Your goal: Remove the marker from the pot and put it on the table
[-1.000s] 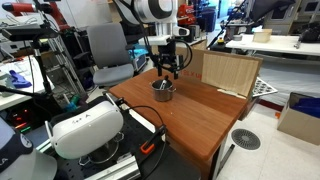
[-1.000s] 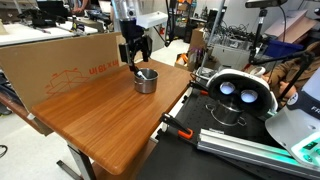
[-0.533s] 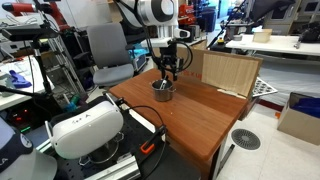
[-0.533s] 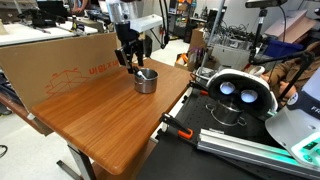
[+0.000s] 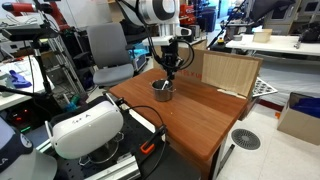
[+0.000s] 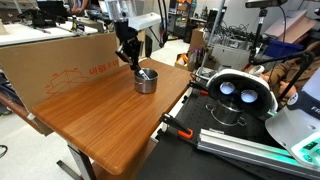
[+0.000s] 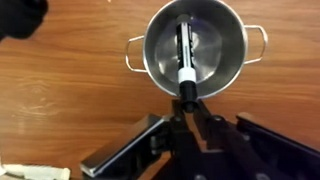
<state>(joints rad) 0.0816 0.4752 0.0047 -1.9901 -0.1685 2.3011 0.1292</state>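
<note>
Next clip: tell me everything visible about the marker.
The marker is a slim dark stick with a white band near its black lower end. In the wrist view it runs across the inside of the silvery pot, its lower end crossing the near rim, where the hand appears to pinch it.

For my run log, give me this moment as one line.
gripper: shut on marker end | marker: not clear of pot | pot: upright on table | placement: not yet done
</note>
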